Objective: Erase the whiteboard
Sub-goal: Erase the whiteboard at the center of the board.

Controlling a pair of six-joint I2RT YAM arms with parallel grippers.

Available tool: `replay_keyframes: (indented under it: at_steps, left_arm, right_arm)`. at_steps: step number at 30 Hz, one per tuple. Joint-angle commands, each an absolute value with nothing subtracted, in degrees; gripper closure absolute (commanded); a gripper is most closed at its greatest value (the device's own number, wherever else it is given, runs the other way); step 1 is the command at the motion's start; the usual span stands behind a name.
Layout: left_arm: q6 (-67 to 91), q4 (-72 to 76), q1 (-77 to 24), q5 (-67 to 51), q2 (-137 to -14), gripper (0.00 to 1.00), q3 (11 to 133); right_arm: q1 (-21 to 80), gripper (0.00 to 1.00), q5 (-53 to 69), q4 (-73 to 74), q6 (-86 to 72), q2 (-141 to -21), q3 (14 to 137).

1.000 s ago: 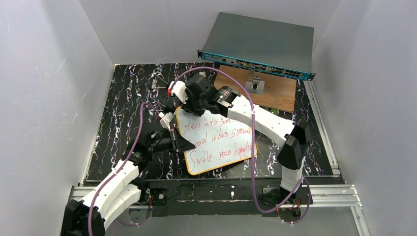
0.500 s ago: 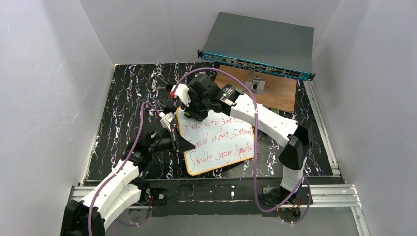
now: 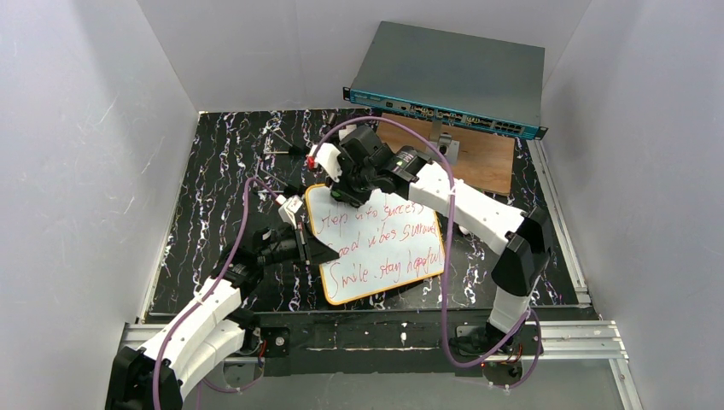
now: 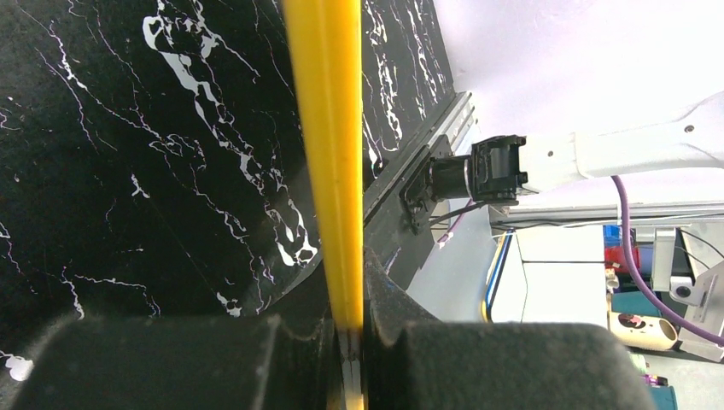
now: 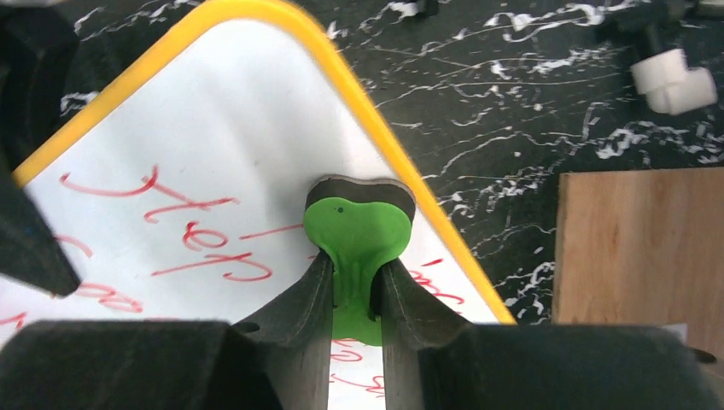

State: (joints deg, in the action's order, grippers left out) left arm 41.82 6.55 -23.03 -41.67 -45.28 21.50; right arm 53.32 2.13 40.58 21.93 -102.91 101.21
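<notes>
**Bright Overhead, Murky Up Close**

White light falls from above and bounces off the pale walls (image 3: 77, 188), so the overhead view is bright and sharp, shadows faint. In my left wrist view, my left pincer (image 4: 346, 290) is a near-black, blurred mass, and the wall beyond washes out white. My right pincer (image 5: 354, 273) is dark too; the green eraser (image 5: 359, 226) and whiteboard (image 5: 213, 154) there show crisp.

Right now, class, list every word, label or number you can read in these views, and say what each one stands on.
"Step into success": red handwriting, top line of the whiteboard; the last word is uncertain.
"vibes": middle line of the same board; the words around it are too scrawled to read.
"Smile. stay happ...": bottom line; the purple cable crosses its end.
Markings on the front of the network switch: too small to read.
</notes>
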Motion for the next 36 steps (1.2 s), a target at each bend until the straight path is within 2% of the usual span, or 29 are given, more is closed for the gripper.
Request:
replay_keyframes:
  at_steps: [1, 7, 14, 21, 30, 36]
  left_arm:
    - [34.4, 10.03, -23.74, -42.71, -44.08, 1.0, 24.28]
    - [34.86, 10.24, -23.73, -42.72, -43.97, 1.0, 24.08]
    - [34.97, 10.15, -23.73, -42.98, -44.06, 1.0, 24.13]
    - [34.84, 10.11, -23.73, -42.97, -43.81, 1.0, 24.08]
    - [35.04, 10.62, -23.73, -42.78, -43.6, 1.0, 23.97]
    - [35.01, 10.43, -23.73, -43.19, -43.44, 1.0, 23.99]
  right_arm:
    - [54.17, 0.99, 13.97, 46.57, 26.84, -101.21, 97.57]
    - [55.98, 0.99, 14.5, 46.69, 25.6, -101.6, 99.52]
    - [54.61, 0.99, -1.96, 41.58, 21.82, -103.97, 103.43]
    - [53.35, 0.99, -6.31, 39.98, 23.64, -102.5, 99.94]
    - [56.64, 0.99, 7.62, 44.71, 31.5, -98.64, 91.49]
    - [56.96, 0.99, 5.5, 44.86, 26.81, -101.92, 99.09]
